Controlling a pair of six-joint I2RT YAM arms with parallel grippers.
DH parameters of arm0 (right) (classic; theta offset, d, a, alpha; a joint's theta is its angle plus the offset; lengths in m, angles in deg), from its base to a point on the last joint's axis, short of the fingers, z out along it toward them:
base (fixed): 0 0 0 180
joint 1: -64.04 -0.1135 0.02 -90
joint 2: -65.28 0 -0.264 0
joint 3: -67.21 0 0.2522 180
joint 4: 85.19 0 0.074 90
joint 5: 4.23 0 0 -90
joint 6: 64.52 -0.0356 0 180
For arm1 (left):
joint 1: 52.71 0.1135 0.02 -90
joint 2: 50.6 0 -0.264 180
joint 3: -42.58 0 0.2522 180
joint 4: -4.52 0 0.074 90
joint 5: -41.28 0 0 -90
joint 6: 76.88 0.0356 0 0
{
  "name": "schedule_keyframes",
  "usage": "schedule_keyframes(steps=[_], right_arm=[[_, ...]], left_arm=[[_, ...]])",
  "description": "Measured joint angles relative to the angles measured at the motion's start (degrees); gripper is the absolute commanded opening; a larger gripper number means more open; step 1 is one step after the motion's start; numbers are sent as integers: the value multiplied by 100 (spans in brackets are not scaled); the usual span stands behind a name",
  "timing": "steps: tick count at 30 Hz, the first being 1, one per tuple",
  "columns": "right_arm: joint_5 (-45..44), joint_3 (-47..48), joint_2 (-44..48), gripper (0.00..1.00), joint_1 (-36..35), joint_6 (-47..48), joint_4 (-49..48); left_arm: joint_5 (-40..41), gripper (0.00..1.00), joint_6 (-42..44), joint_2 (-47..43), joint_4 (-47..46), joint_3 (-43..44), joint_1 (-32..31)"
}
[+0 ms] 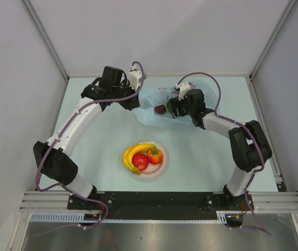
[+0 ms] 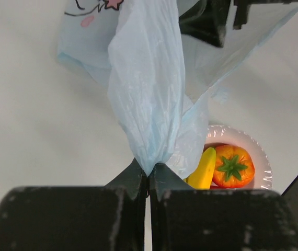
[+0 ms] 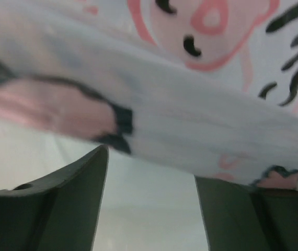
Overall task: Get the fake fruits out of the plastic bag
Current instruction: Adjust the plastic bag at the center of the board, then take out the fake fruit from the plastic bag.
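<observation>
The light-blue plastic bag (image 1: 151, 99) lies at the back middle of the table. My left gripper (image 1: 132, 102) is shut on a bunched fold of the bag (image 2: 149, 94), its jaws (image 2: 149, 175) closed tight on the film and holding it up. My right gripper (image 1: 171, 108) is open at the bag's right side; in the right wrist view the printed bag (image 3: 191, 78) hangs blurred just beyond the spread fingers (image 3: 76, 198), with nothing between them. A dark purple fruit (image 1: 160, 109) shows in the bag by the right fingertips. The banana (image 1: 133, 154), red apple (image 1: 140, 161) and orange-red fruit (image 1: 155, 156) lie on the plate.
The white plate (image 1: 148, 174) stands at the front middle, between the arm bases. It shows in the left wrist view (image 2: 256, 151) with the banana (image 2: 204, 170) and orange-red fruit (image 2: 232, 166). Grey walls close in the table's left, right and back.
</observation>
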Motion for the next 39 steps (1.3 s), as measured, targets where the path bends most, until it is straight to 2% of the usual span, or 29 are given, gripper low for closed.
schedule_keyframes(steps=[2,6,13,15,16,19,21,24,28,32,39], right_arm=[[-35,197,-197,90,-13,-13,-90],[-221,586,-621,97,-22,-39,-256],[-710,1141,-1423,100,11,-114,-328],[-804,1296,-1683,94,24,-83,-330],[-857,1388,-1825,83,26,-46,-328],[-984,1519,-2048,58,31,59,-321],[-1001,1550,-2063,54,52,103,-323],[-914,1589,-2002,52,125,164,-278],[-608,1589,-1609,49,232,164,101],[127,1419,-544,47,404,111,474],[1434,-87,1823,45,586,365,376]], left_arm=[[-4,0,4,46,-2,192,-9],[-44,0,28,103,-2,378,-11],[-232,0,57,332,39,616,-72],[-286,0,61,356,63,627,-127],[-313,0,61,367,85,627,-157],[-330,0,72,380,109,627,-197],[-330,0,103,387,111,627,-210],[-317,0,111,411,109,627,-212],[-232,0,153,522,114,627,-212],[-173,0,146,656,146,610,-212],[-111,1,216,986,358,549,-210]])
